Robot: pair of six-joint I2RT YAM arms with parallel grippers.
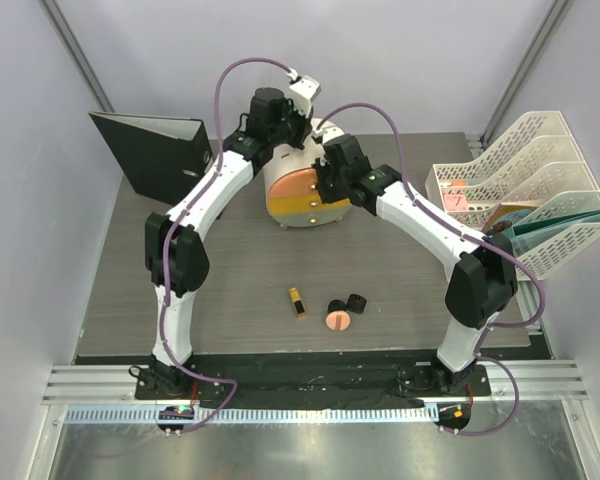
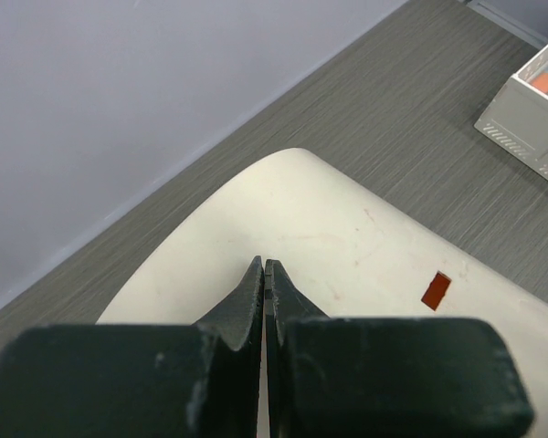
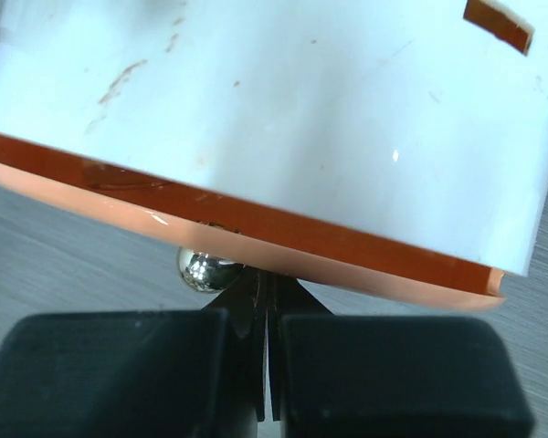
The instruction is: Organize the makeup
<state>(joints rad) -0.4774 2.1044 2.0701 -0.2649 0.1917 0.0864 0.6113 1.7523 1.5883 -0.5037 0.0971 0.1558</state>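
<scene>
At the upper centre of the top view, the large cream-and-orange box [image 1: 298,195] is seen standing upright, with both arms gathered over it. The left gripper [image 2: 264,266] is shown with its jaws pressed together and nothing between them. It is poised over the cream wall of the box, where a small orange tab [image 2: 436,290] is visible at the lower right of the wrist view. The right gripper [image 3: 265,285] is likewise closed tight, with its tips set at the orange rim of the box, just beside a small silver knob [image 3: 205,269]. The makeup is found lower in the top view on the grey table [image 1: 230,270], well apart from both grippers. A black-gold lipstick [image 1: 297,302] is laid near the centre. To its right a round pink compact [image 1: 338,320] is grouped closely with a small black jar [image 1: 336,306] and a second black jar [image 1: 358,300]. A black binder [image 1: 155,150] is placed at the upper left, and a white file rack [image 1: 520,190] at the right edge.
</scene>
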